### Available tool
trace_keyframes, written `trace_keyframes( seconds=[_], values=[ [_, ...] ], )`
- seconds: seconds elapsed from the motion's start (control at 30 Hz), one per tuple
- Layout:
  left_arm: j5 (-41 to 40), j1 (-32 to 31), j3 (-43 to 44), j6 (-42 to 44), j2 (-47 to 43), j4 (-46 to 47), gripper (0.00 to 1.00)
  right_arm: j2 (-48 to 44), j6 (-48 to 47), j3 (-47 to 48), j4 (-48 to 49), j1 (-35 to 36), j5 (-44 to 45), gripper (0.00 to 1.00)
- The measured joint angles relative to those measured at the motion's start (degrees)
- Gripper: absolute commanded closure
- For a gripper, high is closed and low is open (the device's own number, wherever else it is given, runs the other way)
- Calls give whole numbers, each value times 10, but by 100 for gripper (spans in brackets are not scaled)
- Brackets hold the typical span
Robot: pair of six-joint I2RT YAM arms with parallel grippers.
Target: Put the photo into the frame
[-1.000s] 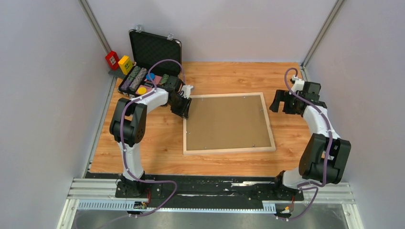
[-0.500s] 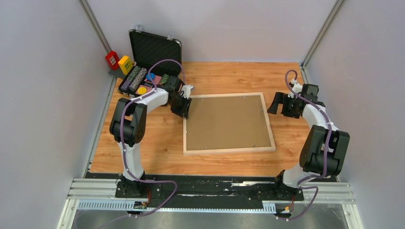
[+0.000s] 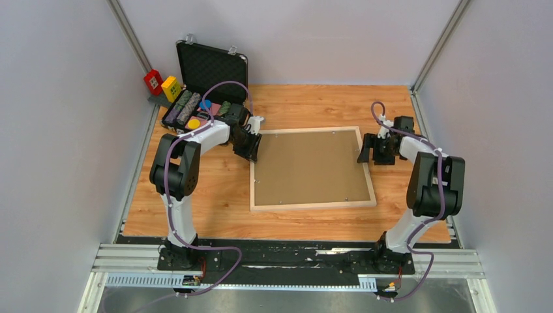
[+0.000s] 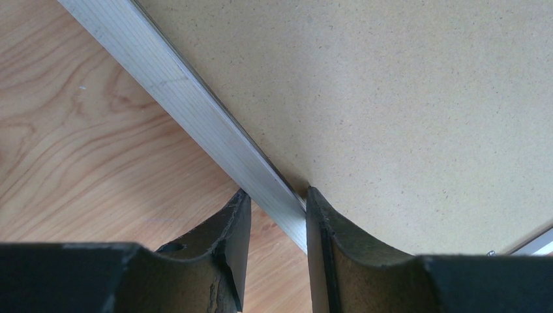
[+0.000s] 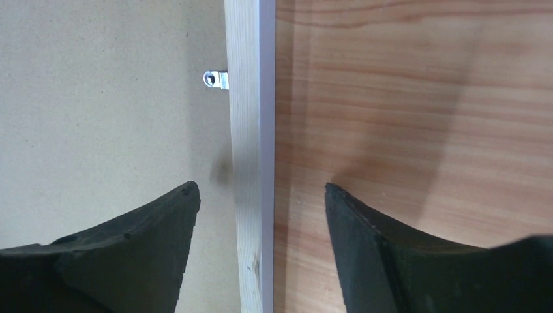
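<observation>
The pale wood frame [image 3: 313, 206] lies face down on the table, its opening filled by a plain brown backing board [image 3: 310, 167]. The photo is hidden. My left gripper [image 3: 251, 149] is at the frame's left rail near the far corner. In the left wrist view its fingers [image 4: 238, 215] are on both sides of that rail [image 4: 189, 98], but it is not yet shut on it. My right gripper [image 3: 366, 151] is at the right rail. The right wrist view shows it [image 5: 261, 189] open astride the rail [image 5: 251, 163], with a gap on each side.
An open black case [image 3: 212, 65] with several small items stands at the far left, with a red box [image 3: 154, 81] and a yellow box [image 3: 171, 87] beside it. A small metal tab [image 5: 215, 79] sticks out over the backing board [image 5: 98, 98] at the right rail.
My right arm has come down to the frame's right rail, and its jaws have narrowed a little. The left arm and the frame have not moved.
</observation>
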Motion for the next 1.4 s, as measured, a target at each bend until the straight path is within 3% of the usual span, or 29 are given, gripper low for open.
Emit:
trace_keyframes(
  seconds=[0.23, 0.4, 0.63, 0.9, 1.03, 1.13, 1.23, 1.4],
  values=[
    [0, 0, 0, 0, 0, 0, 59, 27, -5, 20, 12, 15, 19, 61],
    [6, -2, 11, 0, 8, -1, 62, 32, -1, 26, 10, 17, 21, 75],
    [16, -2, 70, 0, 49, -14, 65, 40, 10, 41, 11, 18, 28, 89],
    [20, -3, 157, -11, 106, -32, 63, 59, 17, 71, 7, 15, 52, 99],
    [12, -3, 208, -21, 137, -35, 62, 80, 22, 98, 6, 12, 58, 99],
    [3, -3, 248, -28, 162, -36, 58, 97, 23, 122, 7, 10, 62, 94],
    [-4, -4, 275, -31, 179, -32, 49, 112, 24, 140, 7, 8, 62, 80],
    [-9, -10, 278, -42, 182, -19, 20, 114, 22, 145, 10, 7, 59, 49]
  ],
)
